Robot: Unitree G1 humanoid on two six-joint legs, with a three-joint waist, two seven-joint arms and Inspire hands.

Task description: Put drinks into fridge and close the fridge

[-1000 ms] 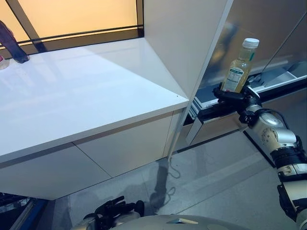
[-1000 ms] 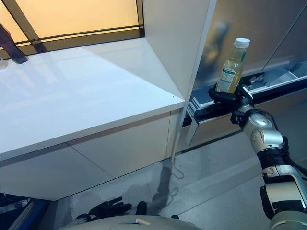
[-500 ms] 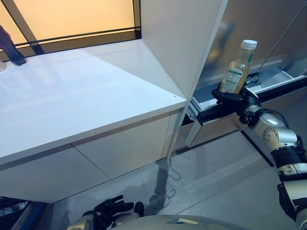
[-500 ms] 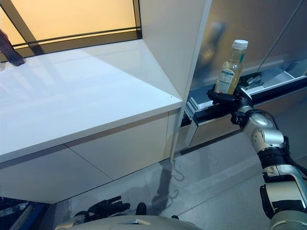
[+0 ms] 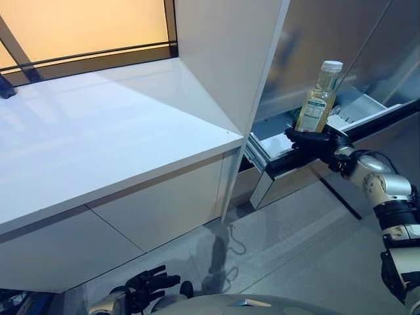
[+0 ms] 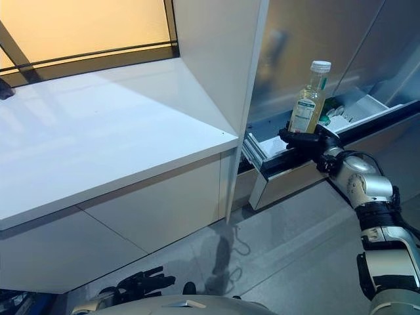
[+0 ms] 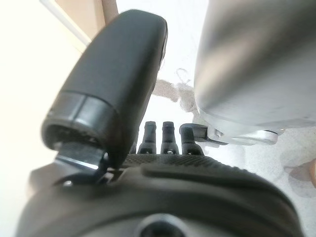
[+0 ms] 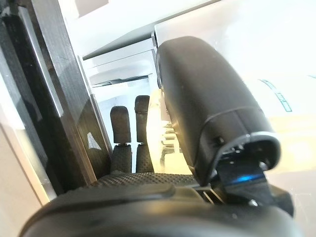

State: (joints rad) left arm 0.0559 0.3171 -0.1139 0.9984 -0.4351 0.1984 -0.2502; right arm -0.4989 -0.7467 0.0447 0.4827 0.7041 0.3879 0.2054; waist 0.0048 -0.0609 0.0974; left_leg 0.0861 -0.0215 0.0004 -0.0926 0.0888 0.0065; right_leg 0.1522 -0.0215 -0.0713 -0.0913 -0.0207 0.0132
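Across the left half lies a white counter (image 5: 111,138), bare but for the base of a dark bottle at its far left edge. Low down at about 7 o'clock the left hand (image 5: 146,289) hangs near the floor, fingers loosely spread with nothing in them, taking no part. At the middle stands a tall white cabinet panel (image 5: 223,59), and at its foot, about 3 o'clock, the fridge drawer (image 5: 282,172) is pulled out, its pale bin open from above. Over its front edge the right hand (image 5: 319,142) has its fingers and thumb wrapped round the lower part of a bottle (image 5: 316,102) of pale yellow drink with a white cap.

The bottle stands upright, rising out of the hand toward 12 o'clock; its base sits inside the grip and it hangs above the bin, not yet set down. Whether it touches the rim I cannot tell.

As a judgement, the task is partway: one drink is carried to the fridge but not released, and the drawer is open, so placing, letting go and closing are all left. Only part of one other bottle shows on the counter
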